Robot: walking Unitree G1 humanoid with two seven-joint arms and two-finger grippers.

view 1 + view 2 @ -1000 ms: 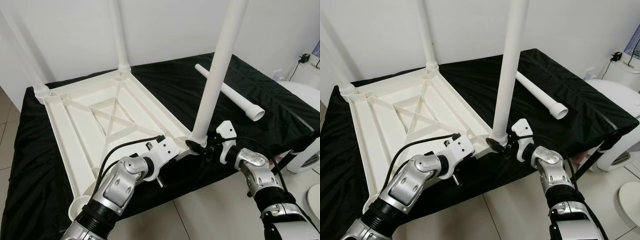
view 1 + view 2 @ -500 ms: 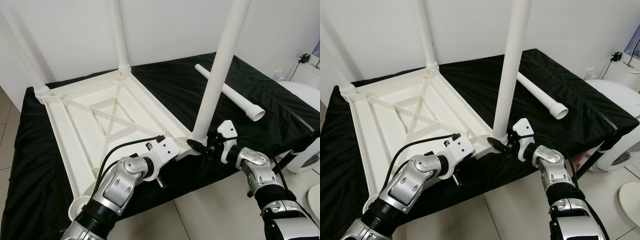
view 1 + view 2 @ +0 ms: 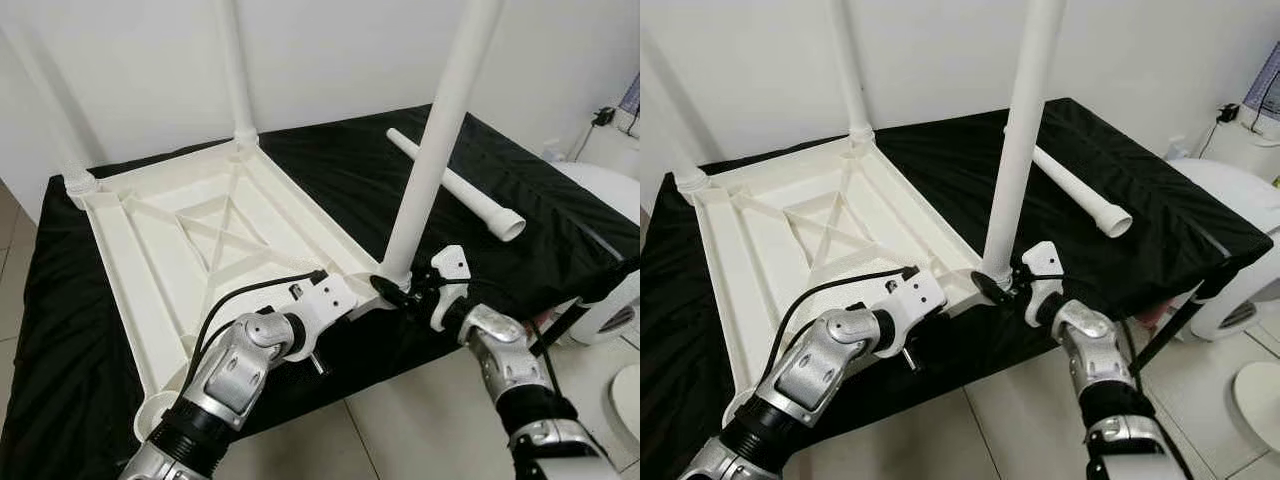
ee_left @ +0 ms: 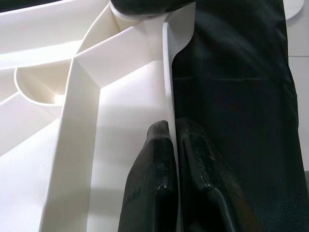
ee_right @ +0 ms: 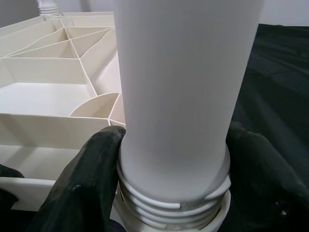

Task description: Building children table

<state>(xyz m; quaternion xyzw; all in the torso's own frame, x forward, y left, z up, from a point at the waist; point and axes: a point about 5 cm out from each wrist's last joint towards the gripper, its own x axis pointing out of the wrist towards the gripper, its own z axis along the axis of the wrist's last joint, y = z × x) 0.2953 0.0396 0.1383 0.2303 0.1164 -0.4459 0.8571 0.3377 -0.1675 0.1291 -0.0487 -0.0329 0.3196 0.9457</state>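
Left gripper (image 4: 174, 159): nearest the camera, at the near short edge of the tabletop (image 3: 180, 250). Fingers (image 4: 152, 164) closed on the thin white rim, one inside it, one outside against the black cloth (image 3: 340, 170).

Right gripper (image 5: 174, 159): at the tabletop's near right corner. Fingers (image 5: 91, 164) clasped round the base of a leg (image 3: 435, 150), just above its threaded collar.

Leg: white tube, standing up from the near right corner socket, leaning slightly to the right, top out of frame.

Tabletop: white plastic, upside down on the cloth, ribbed underside up with a crossed brace in the middle panel. Near left corner socket (image 3: 155, 412) open, no leg in it.

Far legs: one upright in the far left corner (image 3: 70, 165), one upright in the far right corner (image 3: 238, 95); tops out of frame.

Loose leg (image 3: 460, 187): white tube lying flat on the cloth to the right of the tabletop, well apart from it, open flared end toward the right.

Cloth: black, covering the whole work surface.

Floor (image 3: 990, 420): pale tiles in front.

White rounded object (image 3: 1240, 230): far right, beside the cloth; identity cannot be told.
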